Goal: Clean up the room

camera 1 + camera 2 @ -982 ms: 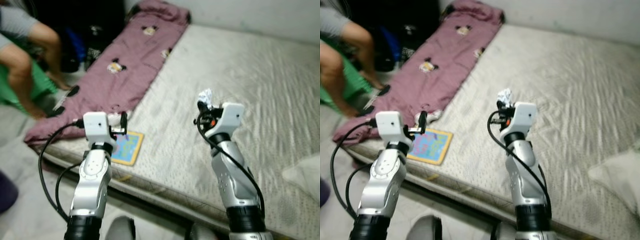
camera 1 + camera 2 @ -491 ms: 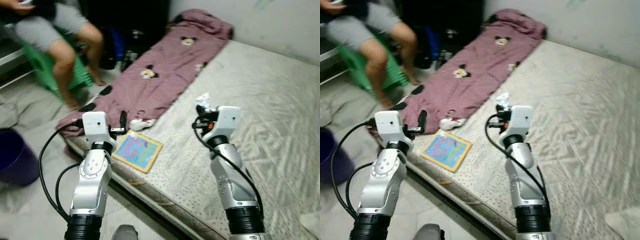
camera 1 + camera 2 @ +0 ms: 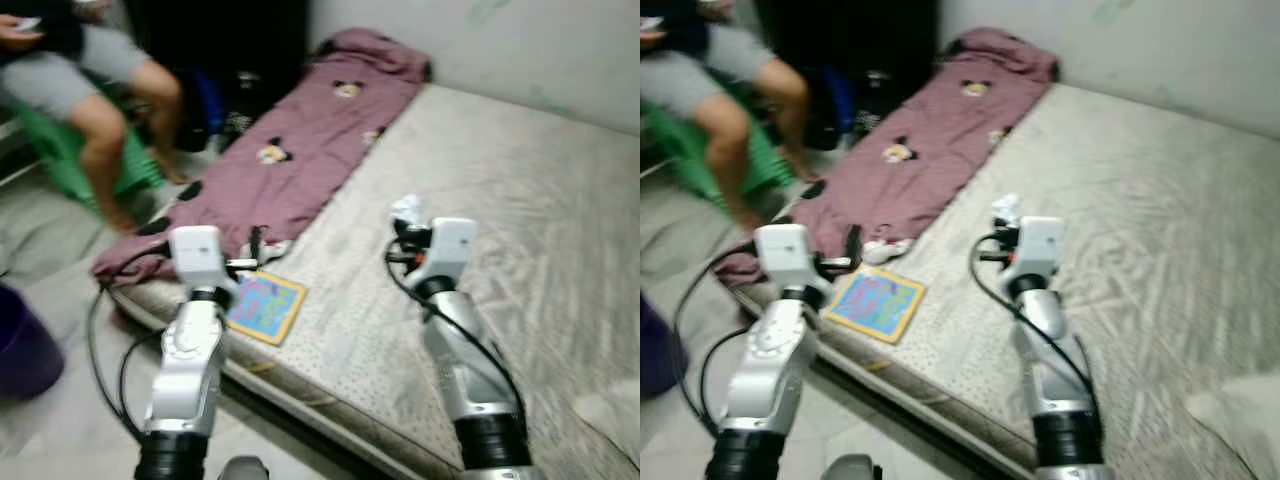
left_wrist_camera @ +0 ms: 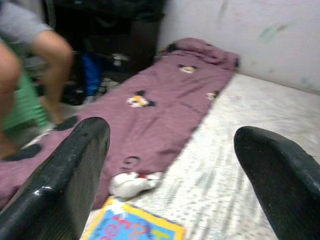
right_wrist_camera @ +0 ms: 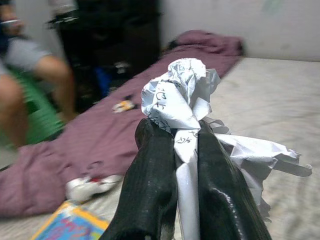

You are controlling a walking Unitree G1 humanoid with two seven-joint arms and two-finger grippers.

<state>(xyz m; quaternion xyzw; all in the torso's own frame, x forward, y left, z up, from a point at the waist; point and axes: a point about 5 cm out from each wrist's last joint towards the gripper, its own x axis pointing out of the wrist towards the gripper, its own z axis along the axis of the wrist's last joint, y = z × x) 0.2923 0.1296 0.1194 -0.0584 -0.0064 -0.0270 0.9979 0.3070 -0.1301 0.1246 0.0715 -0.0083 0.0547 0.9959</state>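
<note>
My right gripper is shut on a crumpled white paper with dark print, held up above the bare mattress; from the head the paper pokes out over the right wrist. My left gripper is open with nothing between its fingers, held over the mattress's near left corner. A colourful picture book lies flat on that corner. A small white soft toy rests beside it at the hem of a purple cartoon-print blanket.
A person sits on a green stool at the left, legs near the bed. A dark purple bin stands on the floor at the far left. A white pillow corner lies at the right. Dark bags sit by the wall.
The whole picture has swung as the head turned; the bed and person shifted across the views. Both grippers hold the same pose, the right still clamped on the paper.
</note>
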